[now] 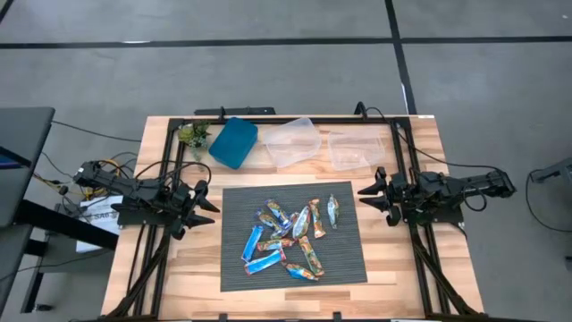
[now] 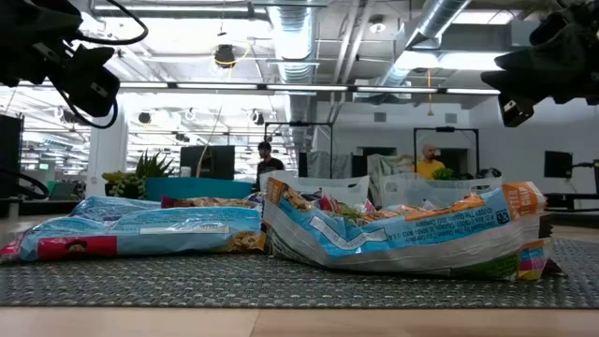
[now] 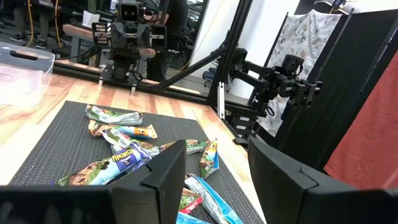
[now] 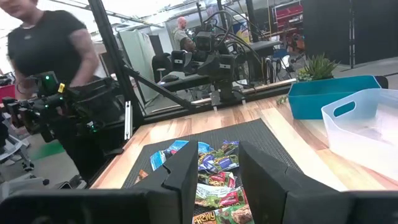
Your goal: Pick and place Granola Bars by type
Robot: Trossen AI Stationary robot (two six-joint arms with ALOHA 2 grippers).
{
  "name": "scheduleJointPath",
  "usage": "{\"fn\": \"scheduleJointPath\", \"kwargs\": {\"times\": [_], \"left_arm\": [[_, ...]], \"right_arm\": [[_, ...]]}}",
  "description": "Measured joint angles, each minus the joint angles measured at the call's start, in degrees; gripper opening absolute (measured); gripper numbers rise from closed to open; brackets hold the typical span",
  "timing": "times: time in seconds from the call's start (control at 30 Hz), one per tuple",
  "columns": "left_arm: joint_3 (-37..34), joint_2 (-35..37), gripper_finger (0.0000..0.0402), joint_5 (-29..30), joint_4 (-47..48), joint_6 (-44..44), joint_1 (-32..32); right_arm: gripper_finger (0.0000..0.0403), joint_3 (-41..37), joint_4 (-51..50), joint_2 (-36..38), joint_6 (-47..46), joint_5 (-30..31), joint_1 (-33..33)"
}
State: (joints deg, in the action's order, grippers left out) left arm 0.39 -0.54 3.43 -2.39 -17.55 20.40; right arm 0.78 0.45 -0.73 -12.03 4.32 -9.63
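**Granola Bars heaped mid-mat, both pincers released at the mat's sides**

The Granola Bars (image 1: 290,237) lie in a loose, overlapping heap on the dark ribbed mat (image 1: 344,264), blue, orange-brown and silvery-green wrappers mixed together. One silvery-green bar (image 1: 333,211) sits slightly apart from the heap, toward the right arm. The heap keeps clear of every mat edge, and bare mat shows on the right arm's side and along the far edge, nearest the bins.

Beyond the mat's far edge, on the wooden tabletop (image 1: 402,268), stand a teal bin (image 1: 233,142) and two clear plastic bins (image 1: 292,140) (image 1: 349,150) in a row, the teal one just beside a small green plant (image 1: 194,135). A strip of bare wood separates the bins from the mat.

The left pincer (image 1: 207,200) hovers just off the mat's left edge, its fingers (image 3: 166,174) spread apart and holding nothing. The right pincer (image 1: 368,197) hangs at the mat's right edge, likewise spread and empty. Both point inward at the heap, with open mat between each and the nearest bar.

In the low view, people stand in the room well behind the tabletop.
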Motion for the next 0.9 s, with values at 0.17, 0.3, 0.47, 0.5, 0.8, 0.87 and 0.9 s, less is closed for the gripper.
{"fn": "scheduleJointPath", "kwargs": {"times": [0.17, 0.3, 0.47, 0.5, 0.8, 0.87, 0.9], "left_arm": [[0.00, 0.00, 0.0165, 0.00, 0.00, 0.00, 0.00], [0.01, 0.00, 0.0165, 0.01, 0.00, 0.00, -0.01], [-0.01, 0.00, 0.0165, -0.02, -0.35, -0.72, -0.01], [0.01, 0.00, 0.0165, -0.33, -0.49, -2.41, -0.02], [0.01, 0.00, 0.0165, 5.04, -0.89, -31.60, 0.02], [-0.01, -0.25, 0.0165, 9.79, -1.68, -36.19, 0.02], [-0.01, -0.28, 0.0165, 12.04, -1.95, -37.91, 0.00]], "right_arm": [[0.0107, 0.01, -0.02, 0.01, 0.00, 0.00, 0.00], [0.0107, 0.02, -0.02, 0.00, 0.00, 0.00, 0.02], [0.0107, 0.02, 0.00, 0.00, 0.00, 0.00, 0.02], [0.0107, 0.02, -0.02, 0.02, 0.00, 0.00, 0.00], [0.0107, 0.00, -0.01, 0.00, 0.00, 0.00, 0.00], [0.0107, 0.02, 0.00, 0.00, 0.00, 0.00, 0.00], [0.0107, 0.01, -0.02, 0.02, 0.00, 0.00, 0.00]]}}
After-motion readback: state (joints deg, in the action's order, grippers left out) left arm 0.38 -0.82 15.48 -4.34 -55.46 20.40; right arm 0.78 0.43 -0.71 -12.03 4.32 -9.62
